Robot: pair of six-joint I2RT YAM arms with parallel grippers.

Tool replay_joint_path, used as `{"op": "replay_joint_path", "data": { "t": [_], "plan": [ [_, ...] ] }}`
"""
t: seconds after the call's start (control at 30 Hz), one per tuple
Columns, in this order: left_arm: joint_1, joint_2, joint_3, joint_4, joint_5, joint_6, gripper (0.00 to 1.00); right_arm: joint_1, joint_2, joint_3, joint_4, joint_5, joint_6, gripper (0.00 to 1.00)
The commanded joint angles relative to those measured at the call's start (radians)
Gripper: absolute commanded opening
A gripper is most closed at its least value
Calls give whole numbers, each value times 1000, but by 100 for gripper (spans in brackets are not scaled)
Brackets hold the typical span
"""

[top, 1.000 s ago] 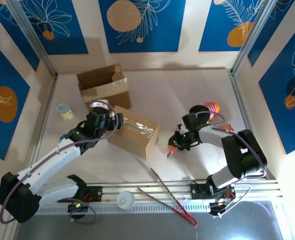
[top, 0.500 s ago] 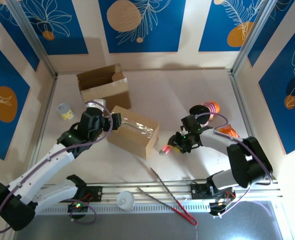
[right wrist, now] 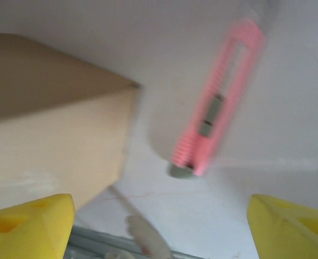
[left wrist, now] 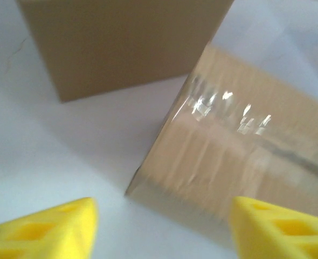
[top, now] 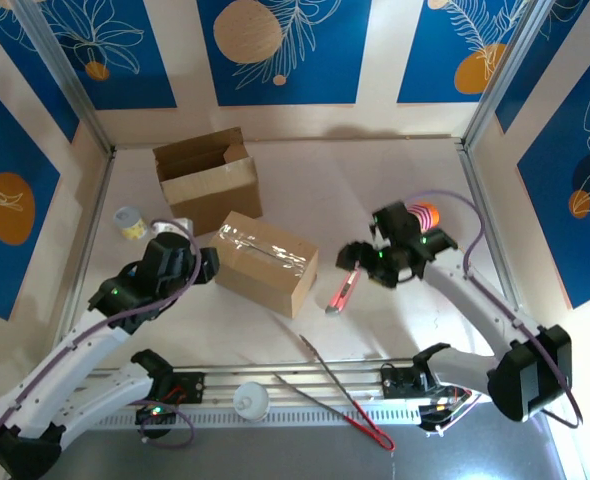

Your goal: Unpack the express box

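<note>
Mid-table, the tape-sealed box (top: 267, 262) lies between left pincer (top: 207, 264) and right pincer (top: 355, 258), both agape.

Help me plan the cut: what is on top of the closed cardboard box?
A glossy clear tape strip runs along the top of the closed box. Shut flaps hide its contents.

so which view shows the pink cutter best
Right wrist: the cutter is close and whole, beside the box corner, though slightly blurred. Top external shows it small, lying right of the box.
</note>
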Motion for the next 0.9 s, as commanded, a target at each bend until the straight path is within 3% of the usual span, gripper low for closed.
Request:
{"op": "replay_joint_path", "data": {
  "t": [0.0, 0.17, 0.3, 0.53, 0.87],
  "plan": [
    [-9, -89, -57, -239, 44, -167, 47, 7, 138, 239, -106, -58, -254, 85],
    [-6, -51, -190, -96, 111, -225, 44, 17, 399, 479, -58, -196, -360, 86],
    [1, 137, -176, 99, 75, -222, 43, 30, 513, 465, 109, -318, -249, 86],
    [54, 433, -55, 253, 66, -153, 42, 149, 461, 322, 318, -255, -69, 86],
    [138, 573, -15, 367, 131, -102, 43, 201, 343, 146, 372, -121, 70, 86]
  ]
}}
